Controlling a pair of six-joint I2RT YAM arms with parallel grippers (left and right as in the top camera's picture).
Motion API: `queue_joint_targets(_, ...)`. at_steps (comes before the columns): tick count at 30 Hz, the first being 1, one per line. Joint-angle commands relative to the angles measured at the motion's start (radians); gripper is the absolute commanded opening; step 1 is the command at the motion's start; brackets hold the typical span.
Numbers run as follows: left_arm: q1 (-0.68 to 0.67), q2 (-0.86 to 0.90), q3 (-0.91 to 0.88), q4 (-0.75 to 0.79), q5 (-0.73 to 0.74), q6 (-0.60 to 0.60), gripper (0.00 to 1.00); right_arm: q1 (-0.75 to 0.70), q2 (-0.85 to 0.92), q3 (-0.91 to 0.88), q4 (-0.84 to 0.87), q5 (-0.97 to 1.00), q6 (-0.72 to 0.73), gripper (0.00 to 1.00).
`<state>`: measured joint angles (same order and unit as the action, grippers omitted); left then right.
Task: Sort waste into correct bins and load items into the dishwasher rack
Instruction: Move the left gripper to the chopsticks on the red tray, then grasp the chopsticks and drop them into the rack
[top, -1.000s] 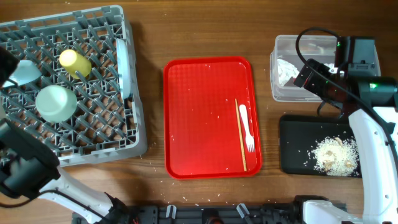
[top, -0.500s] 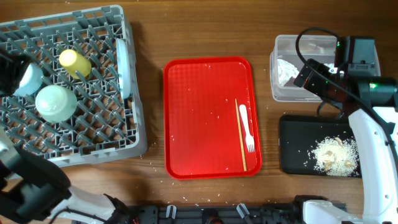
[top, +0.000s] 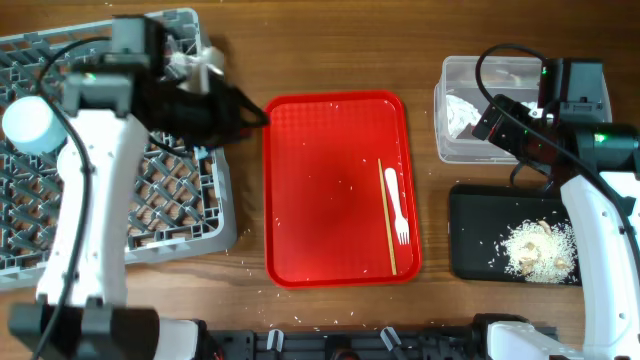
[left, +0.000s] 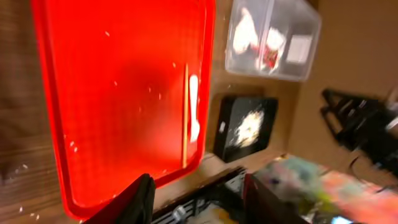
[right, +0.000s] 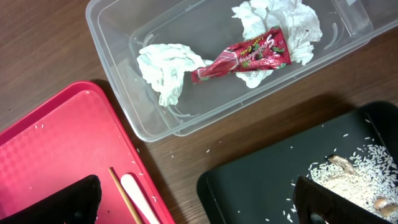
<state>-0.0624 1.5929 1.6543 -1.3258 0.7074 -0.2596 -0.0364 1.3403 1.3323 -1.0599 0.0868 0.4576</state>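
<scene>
The grey dishwasher rack stands at the left with a pale blue-green bowl upside down in it. My left arm covers the cup, plate and other bowl. My left gripper is open and empty over the rack's right edge. The white fork and chopstick lie on the red tray. The clear tub holds tissues and the red wrapper. The black tray holds rice. My right gripper is open above the tub.
The red serving tray sits mid-table with scattered rice grains on it. Loose grains also lie on the wooden table near its front edge. The clear tub and black tray show small in the left wrist view.
My left arm has swung from the far left across the rack toward the red tray. The bowl it was at now sits in the rack. My right arm has not moved.
</scene>
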Motion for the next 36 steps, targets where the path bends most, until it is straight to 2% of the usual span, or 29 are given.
queue_joint_targets(1, -0.194, -0.013, -0.001, 0.023, -0.152, -0.097, 0.56, -0.003, -0.011, 0.012, 0.002, 0.002, -0.013, 1.00)
queue_joint_targets(2, -0.269, -0.001, -0.001, 0.044, -0.152, -0.103, 0.53, -0.003, -0.011, 0.012, 0.002, 0.002, -0.012, 1.00)
queue_joint_targets(3, -0.341, 0.014, -0.001, 0.076, -0.153, -0.137, 0.45, -0.003, -0.011, 0.012, 0.002, 0.002, -0.013, 1.00)
queue_joint_targets(4, -0.417, 0.034, -0.001, 0.119, -0.165, -0.193, 0.37, -0.003, -0.011, 0.012, 0.002, 0.002, -0.013, 1.00)
queue_joint_targets(5, -0.527, 0.072, -0.001, 0.185, -0.245, -0.286, 0.32, -0.003, -0.011, 0.012, 0.002, 0.002, -0.013, 1.00)
queue_joint_targets(10, -0.814, 0.253, -0.001, 0.254, -0.662, -0.614, 0.34, -0.003, -0.011, 0.012, 0.002, 0.002, -0.013, 1.00)
queue_joint_targets(12, -0.878, 0.336, -0.001, 0.272, -0.739, -0.731, 0.37, -0.003, -0.011, 0.012, 0.002, 0.002, -0.013, 1.00)
queue_joint_targets(14, -0.904, 0.392, -0.001, 0.316, -0.739, -0.744, 0.42, -0.003, -0.011, 0.012, 0.002, 0.002, -0.013, 1.00)
queue_joint_targets(17, -0.924, 0.467, -0.001, 0.382, -0.739, -0.758, 0.36, -0.003, -0.011, 0.012, 0.002, 0.002, -0.013, 1.00)
queue_joint_targets(36, -0.933, 0.647, -0.001, 0.381, -0.766, -0.769, 0.34, -0.003, -0.011, 0.012, 0.002, 0.002, -0.013, 1.00)
